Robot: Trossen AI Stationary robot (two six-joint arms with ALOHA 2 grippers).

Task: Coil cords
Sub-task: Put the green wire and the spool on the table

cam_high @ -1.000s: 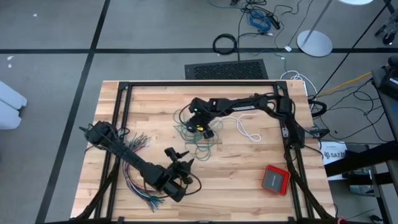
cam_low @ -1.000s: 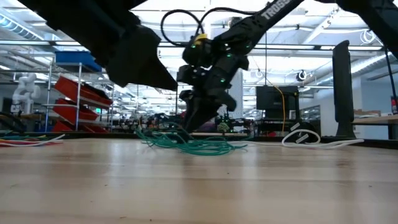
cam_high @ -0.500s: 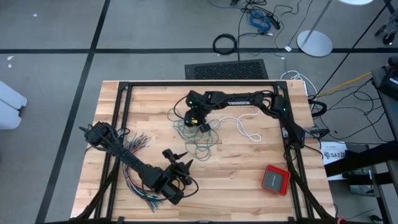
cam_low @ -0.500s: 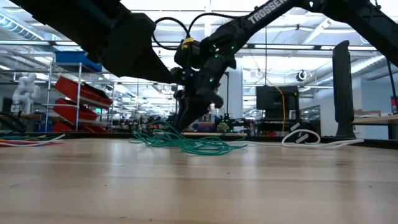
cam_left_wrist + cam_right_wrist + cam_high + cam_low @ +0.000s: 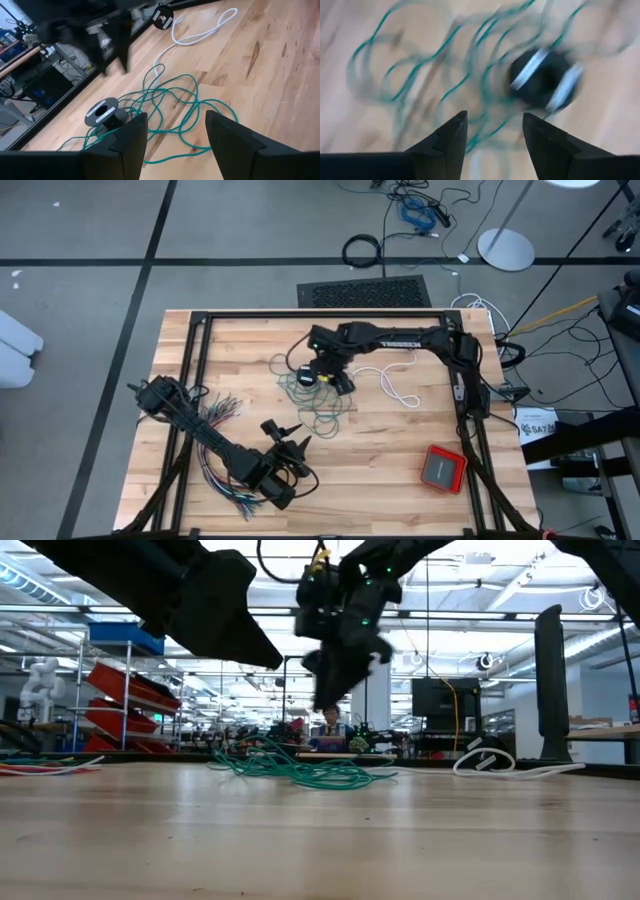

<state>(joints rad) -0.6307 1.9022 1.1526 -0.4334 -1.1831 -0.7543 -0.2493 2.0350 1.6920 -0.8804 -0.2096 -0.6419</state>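
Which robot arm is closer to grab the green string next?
Probably the right. Its tool hangs open just above the tangled teal-green cord, near the black spool. The left tool, also open, waits farther off by the many-coloured wires.

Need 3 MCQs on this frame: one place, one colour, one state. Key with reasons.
1. Where is the red box?
A. near the table's right front edge
B. under the left arm
C. on the floor

2. What colour is the tangled cord?
A. orange
B. teal-green
C. purple

3. What is the right gripper doing?
A. shut on the cord
B. open, holding nothing
C. shut on the box

Key: 1 A, the high view shows it by the right rail; 2 B, green loops on the wood; 3 B, its fingers stand apart with only blurred cord far beyond.
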